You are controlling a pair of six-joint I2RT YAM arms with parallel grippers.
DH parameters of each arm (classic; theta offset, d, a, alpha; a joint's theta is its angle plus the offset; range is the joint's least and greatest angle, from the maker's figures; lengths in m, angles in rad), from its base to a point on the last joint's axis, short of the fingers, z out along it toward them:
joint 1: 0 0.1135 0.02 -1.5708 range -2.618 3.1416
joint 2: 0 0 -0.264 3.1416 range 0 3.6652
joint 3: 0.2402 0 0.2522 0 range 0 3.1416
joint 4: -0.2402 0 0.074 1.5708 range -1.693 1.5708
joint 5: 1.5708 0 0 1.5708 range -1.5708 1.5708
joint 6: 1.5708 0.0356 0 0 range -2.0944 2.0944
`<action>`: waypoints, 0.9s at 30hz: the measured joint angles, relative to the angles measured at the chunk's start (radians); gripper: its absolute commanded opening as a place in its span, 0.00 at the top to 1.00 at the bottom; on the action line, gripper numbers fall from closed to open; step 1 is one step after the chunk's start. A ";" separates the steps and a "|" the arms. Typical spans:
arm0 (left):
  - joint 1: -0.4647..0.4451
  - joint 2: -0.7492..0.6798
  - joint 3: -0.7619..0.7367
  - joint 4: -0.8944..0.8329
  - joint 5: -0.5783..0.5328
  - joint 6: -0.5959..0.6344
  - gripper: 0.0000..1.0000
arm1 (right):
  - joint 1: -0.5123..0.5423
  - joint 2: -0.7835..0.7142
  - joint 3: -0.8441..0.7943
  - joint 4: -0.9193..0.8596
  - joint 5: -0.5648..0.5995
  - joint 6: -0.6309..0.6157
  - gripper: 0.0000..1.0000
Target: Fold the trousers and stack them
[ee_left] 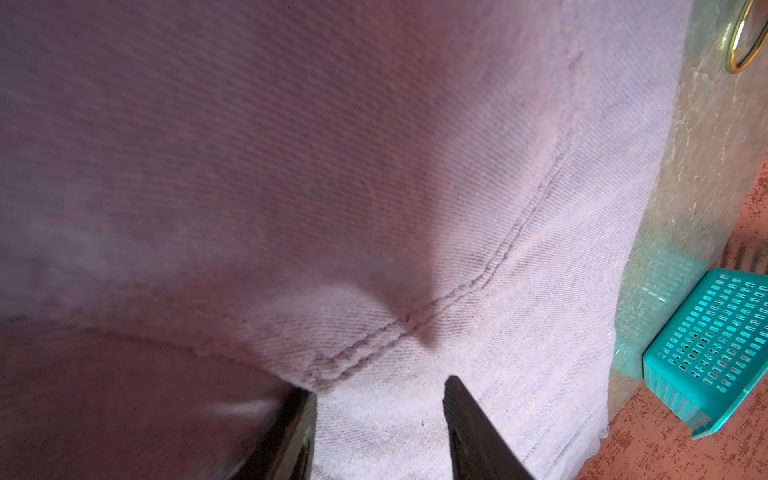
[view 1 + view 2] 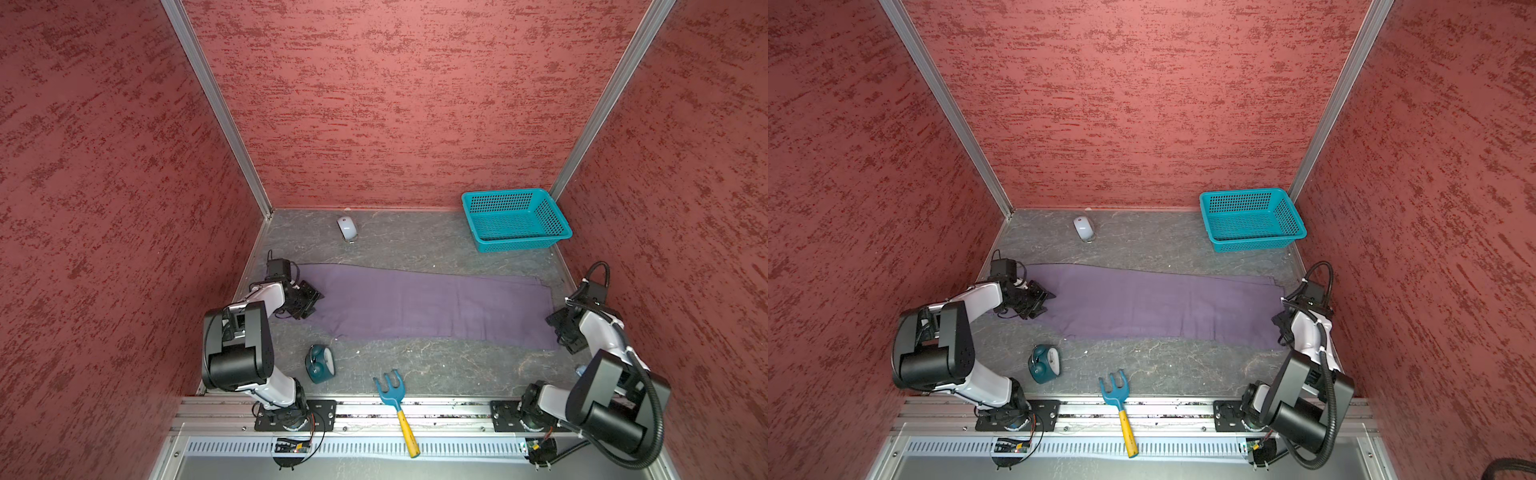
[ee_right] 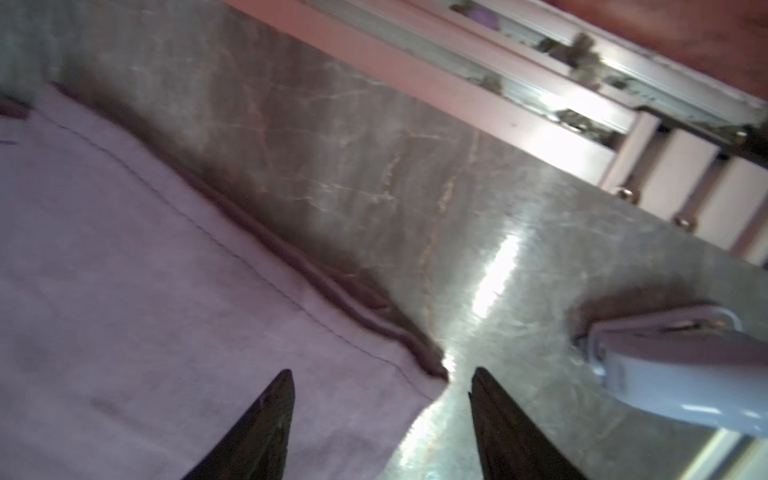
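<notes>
spanning the table (image 2: 415, 249) from left edge to right edge, found trousers (image 2: 415, 307) flat, legs stacked. noted left gripper (image 1: 380, 384) at waist end, jaws half apart, nothing pinched; right gripper (image 3: 382, 376) astride hem corner, jaws wide, empty. risked closing on the top layer alone, skewing the fold; could also have dragged cloth onto clock (image 2: 320, 363).

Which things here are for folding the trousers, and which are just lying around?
For the job:
- trousers
- left gripper
- right gripper

Just lying about:
- teal basket
- white mouse
- alarm clock
- toy rake
</notes>
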 measured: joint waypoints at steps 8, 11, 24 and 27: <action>0.000 -0.003 0.000 -0.002 -0.001 0.000 0.50 | 0.003 0.143 0.116 0.029 -0.074 -0.052 0.47; -0.002 -0.004 0.003 -0.008 -0.005 0.000 0.50 | 0.018 0.197 0.223 0.018 -0.069 -0.069 0.61; -0.018 -0.001 0.022 -0.043 -0.045 0.013 0.50 | 0.177 0.616 0.550 -0.033 0.035 -0.164 0.44; -0.019 -0.001 0.023 -0.047 -0.047 0.018 0.50 | 0.190 0.665 0.584 -0.053 0.048 -0.167 0.43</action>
